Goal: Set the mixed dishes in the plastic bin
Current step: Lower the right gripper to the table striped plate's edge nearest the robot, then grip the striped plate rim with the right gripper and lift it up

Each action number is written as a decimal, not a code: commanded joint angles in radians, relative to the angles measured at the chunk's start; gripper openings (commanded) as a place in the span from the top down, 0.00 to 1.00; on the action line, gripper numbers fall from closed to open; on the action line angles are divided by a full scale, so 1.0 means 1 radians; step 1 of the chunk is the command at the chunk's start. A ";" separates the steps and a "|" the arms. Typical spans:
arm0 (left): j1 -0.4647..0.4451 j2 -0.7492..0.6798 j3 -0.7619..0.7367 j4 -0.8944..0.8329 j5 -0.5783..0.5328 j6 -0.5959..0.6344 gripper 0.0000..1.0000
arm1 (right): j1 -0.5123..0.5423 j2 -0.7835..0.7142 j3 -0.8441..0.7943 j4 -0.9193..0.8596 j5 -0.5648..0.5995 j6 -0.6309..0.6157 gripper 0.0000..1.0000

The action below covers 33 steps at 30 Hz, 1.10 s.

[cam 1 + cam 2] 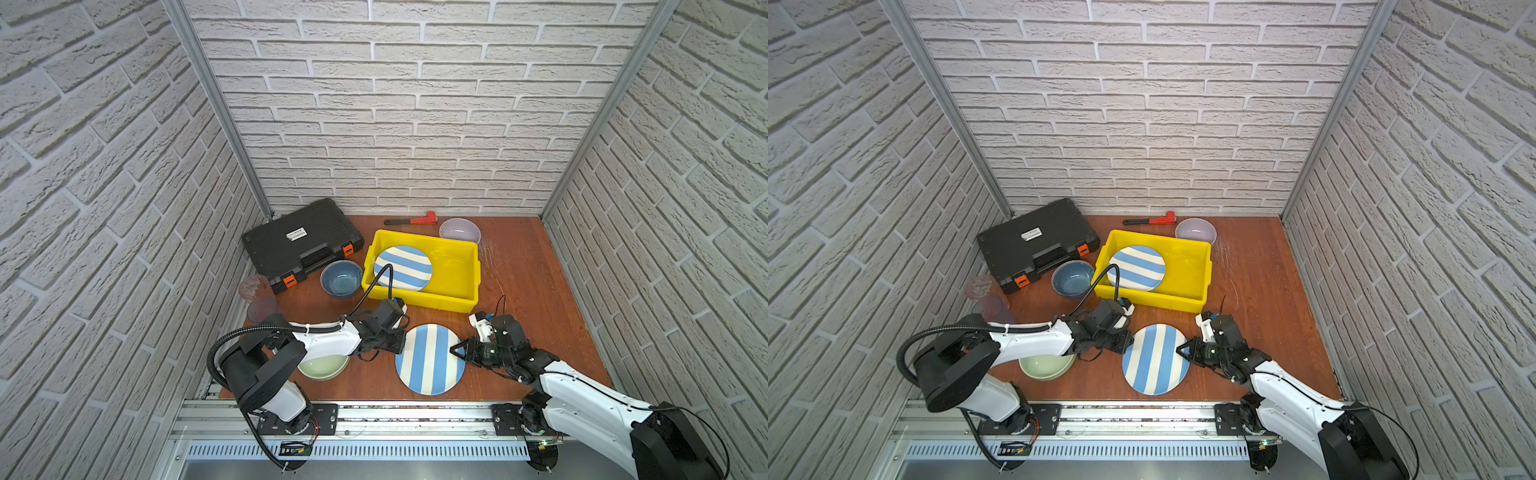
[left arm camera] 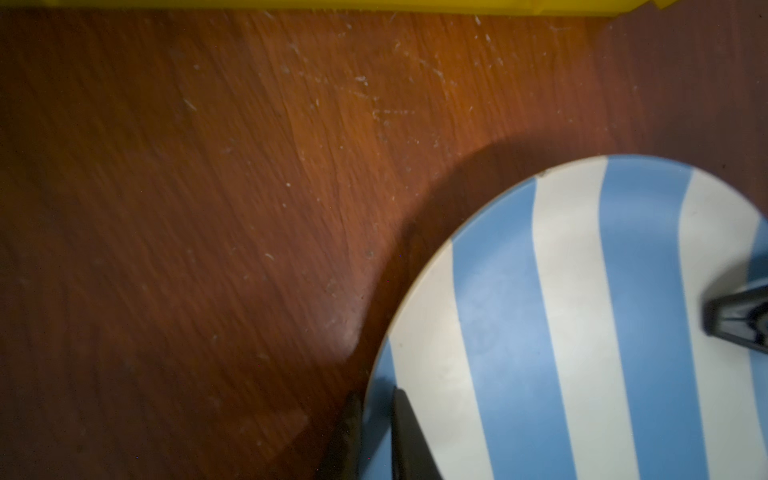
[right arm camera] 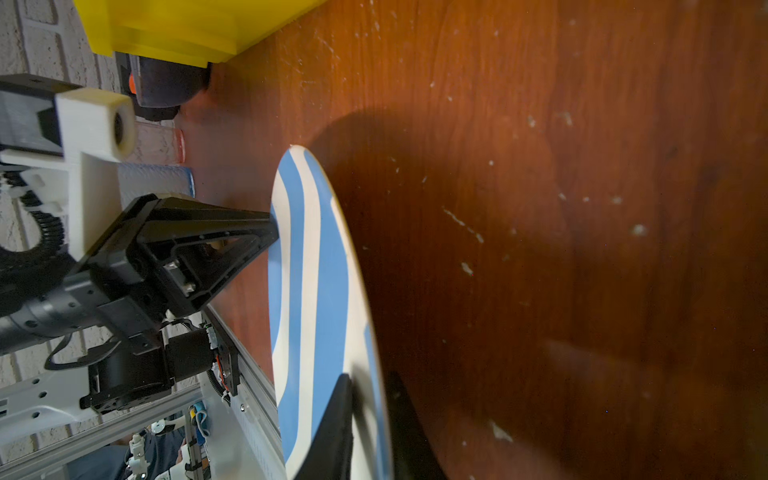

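i'm gripping plate [image 1: 430, 359] at opposite rims, left end effector [image 1: 402, 347], right end effector [image 1: 456, 348] both pinched on it; planning level lift over bin [image 1: 432, 301].

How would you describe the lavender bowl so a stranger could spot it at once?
Start at the bright yellow bin. Just past its far right corner sits the lavender bowl, right of the red pipe wrench. It is the only pale purple bowl; the blue bowl sits left of the bin.
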 commanded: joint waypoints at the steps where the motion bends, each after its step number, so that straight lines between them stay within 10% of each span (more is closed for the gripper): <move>1: -0.008 -0.024 -0.004 -0.148 -0.018 0.017 0.81 | 0.009 -0.047 0.056 -0.044 0.007 -0.016 0.90; 14: 0.028 -0.215 0.070 -0.347 -0.067 0.056 0.65 | 0.009 -0.103 0.180 -0.186 0.024 -0.062 0.94; 20: 0.093 -0.332 0.094 -0.412 -0.080 0.101 0.34 | 0.008 -0.075 0.344 -0.301 0.032 -0.159 0.94; 33: 0.307 -0.406 0.184 -0.480 -0.080 0.182 0.22 | -0.032 0.127 0.619 -0.257 0.032 -0.212 0.94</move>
